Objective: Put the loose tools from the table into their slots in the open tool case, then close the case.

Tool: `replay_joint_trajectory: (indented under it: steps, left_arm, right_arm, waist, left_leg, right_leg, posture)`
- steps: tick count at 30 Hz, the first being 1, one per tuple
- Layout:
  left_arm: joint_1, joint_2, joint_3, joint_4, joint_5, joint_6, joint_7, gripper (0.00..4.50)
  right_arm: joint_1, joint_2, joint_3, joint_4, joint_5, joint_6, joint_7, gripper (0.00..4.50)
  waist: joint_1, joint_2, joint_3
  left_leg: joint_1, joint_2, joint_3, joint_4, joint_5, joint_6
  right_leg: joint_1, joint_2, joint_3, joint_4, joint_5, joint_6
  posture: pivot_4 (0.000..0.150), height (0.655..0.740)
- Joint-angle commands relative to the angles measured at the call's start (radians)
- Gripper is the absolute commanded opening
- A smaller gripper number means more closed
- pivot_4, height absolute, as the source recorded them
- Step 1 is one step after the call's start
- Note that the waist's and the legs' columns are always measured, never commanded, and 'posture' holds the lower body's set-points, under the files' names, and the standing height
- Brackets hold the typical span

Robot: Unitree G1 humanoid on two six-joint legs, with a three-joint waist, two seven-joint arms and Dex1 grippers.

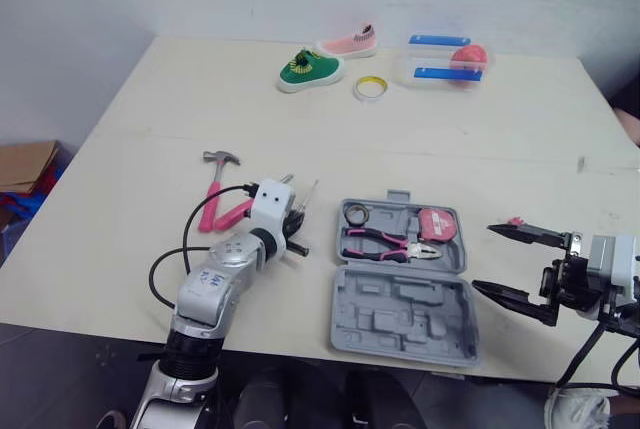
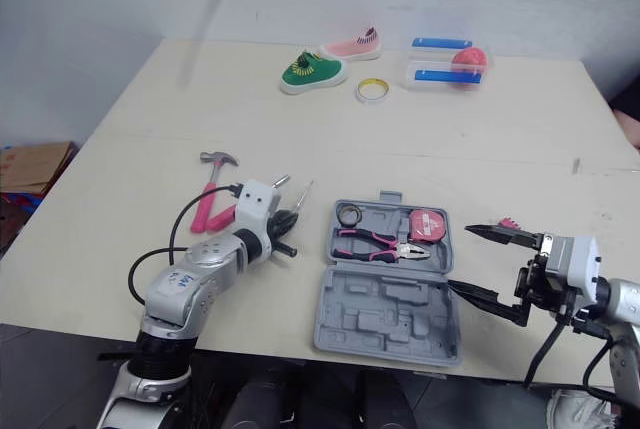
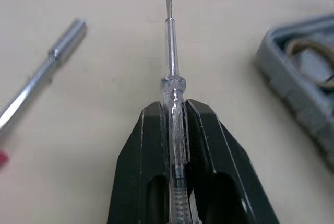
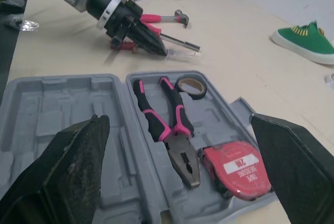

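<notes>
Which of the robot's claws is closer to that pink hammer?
Left. The left gripper, shut on the screwdriver, sits beside the hammer; the right gripper hangs open beyond the tool case.

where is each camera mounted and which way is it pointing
Eye views: on the head, looking forward and down over the table; both arms show.
Left wrist view: on the left wrist, looking along the left end effector, shut on the clear screwdriver.
Right wrist view: on the right wrist, looking past the open right end effector over the tool case toward the left end effector.
Shared: pliers and tape measure, eye and right wrist views.
</notes>
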Motion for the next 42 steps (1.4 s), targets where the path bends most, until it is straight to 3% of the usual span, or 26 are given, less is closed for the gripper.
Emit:
replay_joint_trajectory:
  steps: [1,4,8,12,17,21,29,42]
  left_arm:
    - [0.002,0.077,0.051,-0.091,-0.116,-0.025,-0.181,0.06]
    - [-0.004,0.188,0.031,-0.132,-0.169,-0.076,-0.355,0.06]
    - [-0.054,0.353,-0.080,-0.222,-0.271,-0.174,-0.727,0.06]
    - [-0.135,0.402,-0.227,-0.174,-0.216,-0.251,-0.882,0.06]
    - [-0.296,0.337,-0.405,-0.031,-0.075,-0.252,-0.893,0.06]
    - [-0.382,0.264,-0.463,0.051,-0.011,-0.202,-0.860,0.06]
    - [-0.486,0.203,-0.562,0.045,0.076,0.017,-0.804,0.06]
    - [-0.501,0.170,-0.600,0.053,0.082,0.152,-0.777,0.06]
  right_arm:
    - [0.012,-0.023,-0.059,0.002,0.005,-0.015,0.000,4.50]
    - [0.007,-0.033,-0.082,0.020,-0.009,-0.019,-0.015,4.50]
    - [0.074,-0.056,-0.135,0.041,-0.019,0.014,-0.020,4.50]
    - [0.128,-0.043,-0.161,0.045,-0.022,0.012,-0.023,4.50]
    - [0.211,-0.035,-0.200,0.031,-0.026,0.010,-0.024,4.50]
    - [0.237,-0.022,-0.202,-0.002,-0.027,0.014,-0.045,4.50]
    - [0.288,0.002,-0.207,-0.060,-0.024,0.024,-0.087,4.50]
    - [0.273,0.001,-0.193,-0.054,-0.030,0.019,-0.106,4.50]
  waist:
    - [-0.006,0.000,0.000]
    - [-0.013,0.000,0.000]
    - [-0.012,0.000,0.000]
    - [-0.008,0.000,0.000]
    - [-0.010,0.000,0.000]
    - [-0.017,0.000,0.000]
    - [-0.015,0.000,0.000]
    - [-0.014,0.000,0.000]
  left_leg:
    - [0.000,0.000,0.000,0.000,0.000,0.000]
    - [0.001,0.001,0.001,0.000,0.000,-0.001]
    - [0.001,0.001,0.001,-0.001,0.000,-0.001]
    - [0.000,0.000,0.000,-0.001,0.000,0.000]
    - [0.000,0.000,0.000,0.000,-0.003,0.006]
    - [0.000,0.001,0.001,0.000,-0.003,0.006]
    - [0.000,0.002,-0.001,0.000,-0.003,0.004]
    - [0.000,0.002,-0.001,0.000,-0.003,0.004]
  right_leg:
    - [0.000,0.000,0.000,0.000,0.000,0.000]
    - [0.000,0.001,0.000,0.001,0.000,0.000]
    - [0.000,0.001,0.000,0.000,0.000,-0.001]
    - [0.001,0.001,0.000,-0.001,-0.001,-0.001]
    - [0.001,0.005,0.001,-0.001,0.000,-0.001]
    - [0.000,0.007,0.002,-0.001,0.000,-0.001]
    - [0.000,0.007,0.002,0.000,-0.001,-0.002]
    - [0.000,0.006,0.001,0.000,-0.001,-0.002]
  posture:
    - [0.150,0.7400]
    - [0.150,0.7400]
    - [0.150,0.7400]
    - [0.150,0.7400]
    - [0.150,0.7400]
    - [0.150,0.7400]
    - [0.150,0.7400]
    - [0.150,0.7400]
